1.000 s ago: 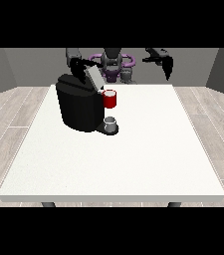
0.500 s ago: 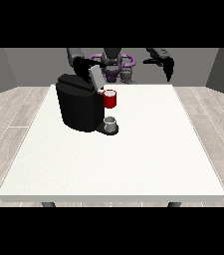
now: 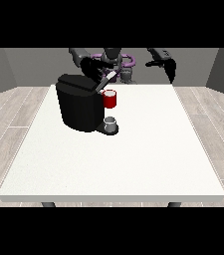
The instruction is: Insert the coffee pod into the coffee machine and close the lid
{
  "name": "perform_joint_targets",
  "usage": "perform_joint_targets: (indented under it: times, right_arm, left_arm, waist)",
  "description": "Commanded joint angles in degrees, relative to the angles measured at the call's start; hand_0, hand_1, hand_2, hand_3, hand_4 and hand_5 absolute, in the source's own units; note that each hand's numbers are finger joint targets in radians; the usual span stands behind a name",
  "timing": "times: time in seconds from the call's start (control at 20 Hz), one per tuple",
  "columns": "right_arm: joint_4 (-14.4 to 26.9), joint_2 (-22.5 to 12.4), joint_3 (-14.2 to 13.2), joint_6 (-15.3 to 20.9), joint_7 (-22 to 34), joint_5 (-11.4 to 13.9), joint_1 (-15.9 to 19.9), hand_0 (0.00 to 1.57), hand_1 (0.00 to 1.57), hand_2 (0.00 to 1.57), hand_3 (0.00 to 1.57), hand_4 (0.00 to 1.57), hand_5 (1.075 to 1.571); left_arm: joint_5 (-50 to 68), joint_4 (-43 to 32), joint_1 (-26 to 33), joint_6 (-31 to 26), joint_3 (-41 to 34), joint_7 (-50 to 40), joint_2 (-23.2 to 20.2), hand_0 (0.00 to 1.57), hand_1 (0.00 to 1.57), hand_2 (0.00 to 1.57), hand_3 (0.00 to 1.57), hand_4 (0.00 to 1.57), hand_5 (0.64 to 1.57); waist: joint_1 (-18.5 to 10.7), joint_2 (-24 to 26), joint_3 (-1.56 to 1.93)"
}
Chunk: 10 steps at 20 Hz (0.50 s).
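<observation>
Two hands are showing: the hand at the view's left is pressing the lid lower than a moment ago, fingers' state unclear. Closing is nearly finishing; the hand at the view's right is hanging with fingers relaxed, holding nothing.

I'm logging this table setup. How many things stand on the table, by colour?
Black: 1, the coffee machine
Red: 1, the pod holder on the machine's front
Grey: 1, the small cup on the machine's base
Total: 3
</observation>
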State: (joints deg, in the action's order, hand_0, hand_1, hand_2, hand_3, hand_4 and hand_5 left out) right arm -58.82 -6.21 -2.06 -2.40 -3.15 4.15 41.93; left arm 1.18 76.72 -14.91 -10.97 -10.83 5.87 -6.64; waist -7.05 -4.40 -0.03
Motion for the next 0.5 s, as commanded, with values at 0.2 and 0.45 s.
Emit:
perform_joint_targets:
  times: [0.2, 0.45]
  right_arm:
    - [1.75, -0.1, 1.49, -0.75, 2.59, 2.93, 4.62, 0.0, 0.0, 0.0, 0.0, 0.15, 1.571]
    - [2.35, 1.2, 0.86, 1.15, 2.42, 3.81, 6.6, 0.0, 0.0, 0.0, 0.0, 0.12, 1.571]
  left_arm:
    - [1.74, 0.39, -0.25, -0.39, 0.74, -2.45, 0.1, 0.0, 0.0, 0.0, 0.0, 0.17, 1.571]
    - [1.42, 0.14, 1.45, -2.23, 1.7, 2.25, -0.45, 0.0, 0.0, 0.0, 0.0, 0.12, 1.571]
  waist:
    - [-0.92, 1.67, 0.02]
    - [-1.59, 1.53, 0.02]
